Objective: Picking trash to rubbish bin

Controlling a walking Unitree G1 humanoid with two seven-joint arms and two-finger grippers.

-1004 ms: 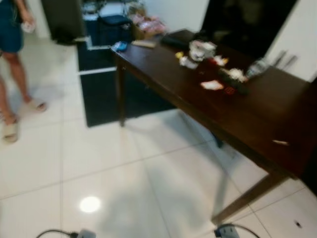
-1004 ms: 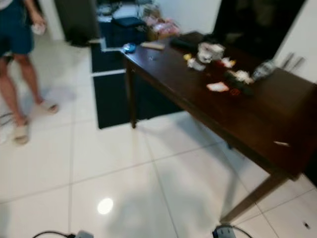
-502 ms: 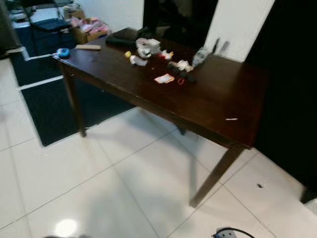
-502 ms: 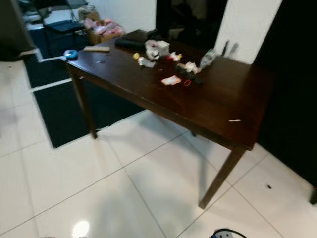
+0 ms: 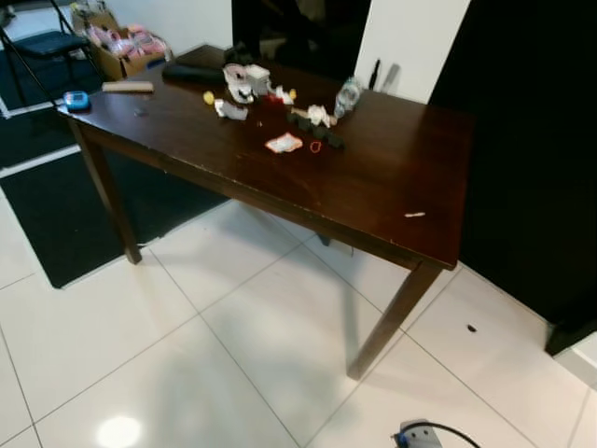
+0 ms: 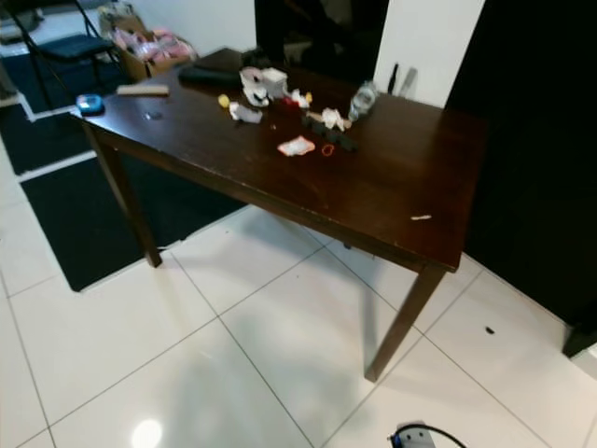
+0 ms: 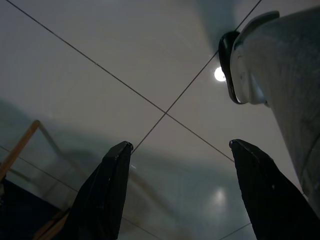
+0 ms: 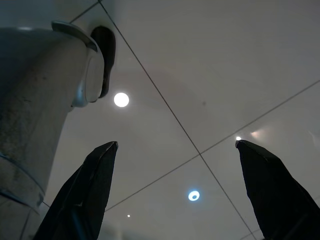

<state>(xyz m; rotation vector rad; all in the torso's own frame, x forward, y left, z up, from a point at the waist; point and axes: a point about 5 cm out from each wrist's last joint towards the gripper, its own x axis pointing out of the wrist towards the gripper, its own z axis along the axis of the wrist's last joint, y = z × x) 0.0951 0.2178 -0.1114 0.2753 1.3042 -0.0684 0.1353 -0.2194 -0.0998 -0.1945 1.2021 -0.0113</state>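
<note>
- Left eye view: dark wooden tabletop [image 5: 373,177] standing on white tiled floor [image 5: 121,327], seen from above and slightly to one side; trash [image 5: 284,143], a white-and-red scrap, lying near the middle of the far half, just beside a row of small dark pieces [image 5: 312,131]; crumpled white wrappers [image 5: 244,81] farther back, clear plastic bottle [image 5: 348,93] on its side near the rear edge; small white sliver [image 5: 414,215] alone near the front right corner; blue object [image 5: 76,99] at the far left corner, wooden strip [image 5: 128,86] close by.
- Right eye view: same scene; black mat [image 6: 65,205] on the floor under the table's left end, cardboard box [image 6: 140,47] of pink items beyond it, folding chair [image 6: 56,42] at top left.
- Left wrist view: left gripper [image 7: 182,192] hanging over pale floor tiles, two black fingers [image 7: 107,190] spread wide, holding nothing; robot's grey leg and foot alongside.
- Right wrist view: right gripper [image 8: 182,192] likewise over the tiles, fingers [image 8: 270,185] wide apart, nothing between them.
</note>
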